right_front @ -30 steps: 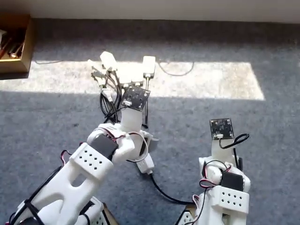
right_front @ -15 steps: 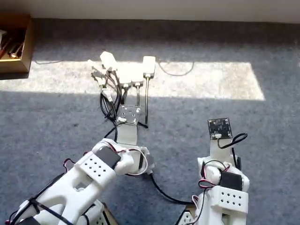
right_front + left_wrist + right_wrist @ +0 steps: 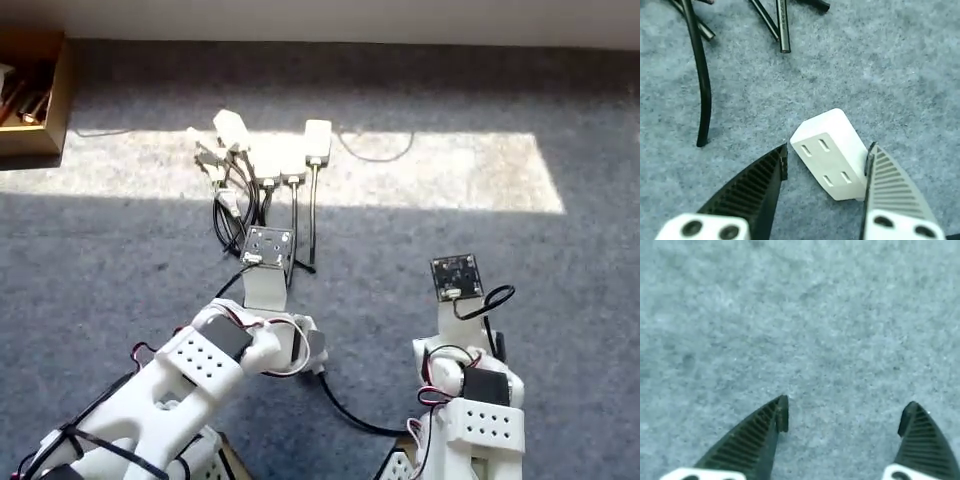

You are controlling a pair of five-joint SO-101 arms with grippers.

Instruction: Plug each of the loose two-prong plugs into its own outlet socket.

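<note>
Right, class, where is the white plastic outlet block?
In the left wrist view, the white plastic outlet block lies on the grey carpet between the open jaws of the left gripper.

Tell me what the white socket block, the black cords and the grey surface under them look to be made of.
Socket block: likely hard moulded plastic, smooth matte white, with crisp slots and rounded edges. Black cords: seemingly rubber or vinyl sheathing, smooth with a slight sheen. Grey surface: looks like short-pile carpet or felt, fuzzy and speckled.
</note>
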